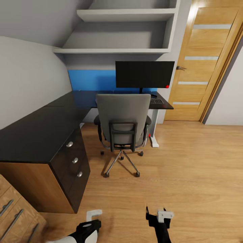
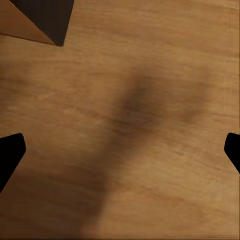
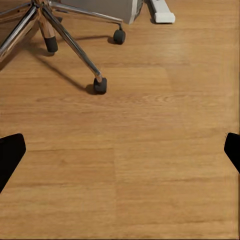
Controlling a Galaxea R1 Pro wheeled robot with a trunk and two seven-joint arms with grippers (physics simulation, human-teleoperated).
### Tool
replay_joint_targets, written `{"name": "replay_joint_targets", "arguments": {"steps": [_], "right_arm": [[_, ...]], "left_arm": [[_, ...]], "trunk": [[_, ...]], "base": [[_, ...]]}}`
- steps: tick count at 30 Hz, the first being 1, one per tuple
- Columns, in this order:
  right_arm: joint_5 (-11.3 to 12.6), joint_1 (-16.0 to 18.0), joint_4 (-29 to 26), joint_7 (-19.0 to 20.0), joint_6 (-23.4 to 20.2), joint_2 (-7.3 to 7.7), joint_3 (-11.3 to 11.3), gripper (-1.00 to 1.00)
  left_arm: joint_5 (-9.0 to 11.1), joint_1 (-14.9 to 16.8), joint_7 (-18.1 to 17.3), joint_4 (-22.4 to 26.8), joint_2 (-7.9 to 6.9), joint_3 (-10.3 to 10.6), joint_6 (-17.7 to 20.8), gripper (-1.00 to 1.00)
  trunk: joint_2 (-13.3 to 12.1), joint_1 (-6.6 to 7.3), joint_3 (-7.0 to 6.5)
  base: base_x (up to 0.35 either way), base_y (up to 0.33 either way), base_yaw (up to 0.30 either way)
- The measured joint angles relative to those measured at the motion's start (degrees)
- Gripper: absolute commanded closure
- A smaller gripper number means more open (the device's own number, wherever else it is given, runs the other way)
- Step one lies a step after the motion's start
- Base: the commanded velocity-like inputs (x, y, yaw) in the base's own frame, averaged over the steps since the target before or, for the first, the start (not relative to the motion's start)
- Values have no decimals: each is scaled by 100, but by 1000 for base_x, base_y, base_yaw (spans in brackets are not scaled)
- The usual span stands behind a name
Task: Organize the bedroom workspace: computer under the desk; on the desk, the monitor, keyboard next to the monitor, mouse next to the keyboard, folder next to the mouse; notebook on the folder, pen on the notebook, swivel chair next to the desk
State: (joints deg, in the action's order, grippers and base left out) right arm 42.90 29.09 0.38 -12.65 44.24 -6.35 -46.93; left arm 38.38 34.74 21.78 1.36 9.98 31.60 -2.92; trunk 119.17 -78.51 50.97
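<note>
— Where's everything?
— Desk (image 1: 40, 135) runs along the left wall; chair (image 1: 123, 116) tucked against it, back toward us; monitor (image 1: 144, 74) and keyboard (image 1: 156, 101) on top.
— Grippers?
— Left gripper (image 2: 120, 150) and right gripper (image 3: 120, 150) both spread, empty, above the floor (image 1: 189, 175).

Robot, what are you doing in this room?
Nothing is being held right now. The left gripper and right gripper hang open and empty over the wooden floor. Ahead, the swivel chair sits at the desk with its back toward the robot, and the monitor and keyboard are on the desk.
</note>
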Motion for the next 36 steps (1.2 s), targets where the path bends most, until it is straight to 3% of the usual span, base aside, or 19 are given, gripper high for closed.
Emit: {"name": "replay_joint_targets", "arguments": {"steps": [4,6,9,10,12,20,28,36], "right_arm": [[-9,-222,2,7,221,4,-7,-100],[-3,-296,8,3,275,56,11,-100],[1,-316,18,1,274,73,6,-100],[8,-334,37,0,280,76,7,-100],[5,-336,39,0,280,76,3,-100],[12,-446,72,-1,177,85,10,-100],[11,-722,80,-5,-41,86,5,-100],[10,-766,81,0,-108,86,3,-100]], "left_arm": [[8,-347,0,-3,0,-8,-483,-100],[6,-766,-6,-4,0,-5,-766,-100],[2,-902,-4,-4,0,6,-1083,-100],[18,-1116,-5,-6,-83,-10,-1609,-100],[3,-1191,-11,-5,-155,16,-1682,-100],[20,-1309,-7,-4,-470,23,-2141,-100],[32,-1314,16,-10,-508,35,-2762,-100],[34,-1340,-4,-11,-499,35,-2857,-100]], "trunk": [[-160,88,-72],[-241,132,-108],[-361,198,-162],[-401,220,-179],[-481,264,-216],[-802,439,-359],[-1123,615,-503],[-1444,791,-647]], "base": [[0,0,0],[0,0,0],[0,0,0],[0,0,0],[0,0,0],[0,0,0],[0,0,0],[0,0,0]]}}
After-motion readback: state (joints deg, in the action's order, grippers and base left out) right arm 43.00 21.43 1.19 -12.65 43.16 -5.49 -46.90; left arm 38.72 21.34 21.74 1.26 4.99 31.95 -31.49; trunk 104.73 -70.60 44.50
